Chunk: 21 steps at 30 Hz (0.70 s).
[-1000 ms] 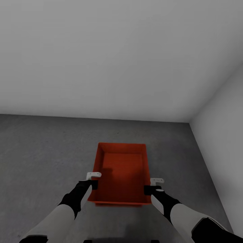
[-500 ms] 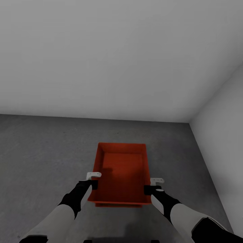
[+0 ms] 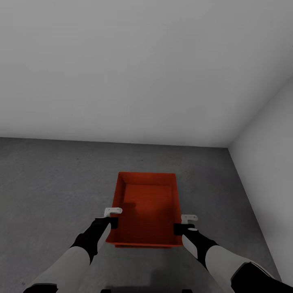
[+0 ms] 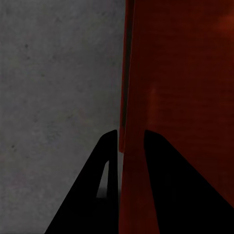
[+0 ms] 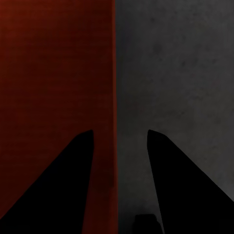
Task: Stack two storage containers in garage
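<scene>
One orange-red storage container [image 3: 148, 207] is upright above a second one on the grey concrete floor [image 3: 53, 183] of the garage, close to the corner of two white walls. Under its near end shows a second orange-red edge [image 3: 142, 247], which belongs to that second container. My left gripper [image 3: 113, 221] straddles the container's left wall [image 4: 127, 73] near the front corner, its fingers [image 4: 109, 161] narrowly set on that wall. My right gripper [image 3: 181, 228] straddles the right wall [image 5: 116, 73], fingers [image 5: 165, 165] spread wide apart around it.
A plain white wall [image 3: 122, 73] stands behind the container and another white wall [image 3: 272, 134] runs along the right. Bare concrete stretches to the left of the container and in a narrower strip [image 3: 219, 191] on its right.
</scene>
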Available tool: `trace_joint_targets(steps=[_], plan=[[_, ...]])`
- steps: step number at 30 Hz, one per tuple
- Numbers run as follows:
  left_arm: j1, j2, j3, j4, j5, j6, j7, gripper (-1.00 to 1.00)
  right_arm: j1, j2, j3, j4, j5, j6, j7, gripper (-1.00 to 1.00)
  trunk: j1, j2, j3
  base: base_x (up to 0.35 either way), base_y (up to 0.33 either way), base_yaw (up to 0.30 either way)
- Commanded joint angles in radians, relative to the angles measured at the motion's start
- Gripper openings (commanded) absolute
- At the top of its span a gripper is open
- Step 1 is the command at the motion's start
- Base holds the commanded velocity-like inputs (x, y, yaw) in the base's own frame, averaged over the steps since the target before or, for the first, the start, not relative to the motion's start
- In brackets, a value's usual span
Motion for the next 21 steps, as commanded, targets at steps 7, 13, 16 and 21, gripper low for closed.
trace_joint_targets(steps=[7, 13, 16, 21], plan=[[0.0, 0.0, -0.009, 0.001, 0.015, 0.005, 0.005, -1.0, -0.001, -0.03, 0.011, -0.002, 0.011, 0.003, -0.075, -1.0, 0.0, 0.0, -0.001, -0.072, 0.0, 0.0], [0.0, 0.0, -0.009, 0.001, 0.015, 0.005, 0.005, -1.0, -0.001, -0.03, 0.011, -0.002, 0.011, 0.003, -0.075, -1.0, 0.0, 0.0, -0.001, -0.044, 0.0, 0.0], [0.0, 0.0, -0.009, 0.001, 0.015, 0.005, 0.005, -1.0, -0.001, -0.03, 0.011, -0.002, 0.011, 0.003, -0.075, -1.0, 0.0, 0.0, -0.001, -0.005, 0.0, 0.0], [0.0, 0.0, -0.009, 0.001, 0.015, 0.005, 0.005, -1.0, -0.001, -0.03, 0.011, -0.002, 0.011, 0.003, -0.075, -1.0, 0.0, 0.0, -0.001, -0.001, 0.0, 0.0]])
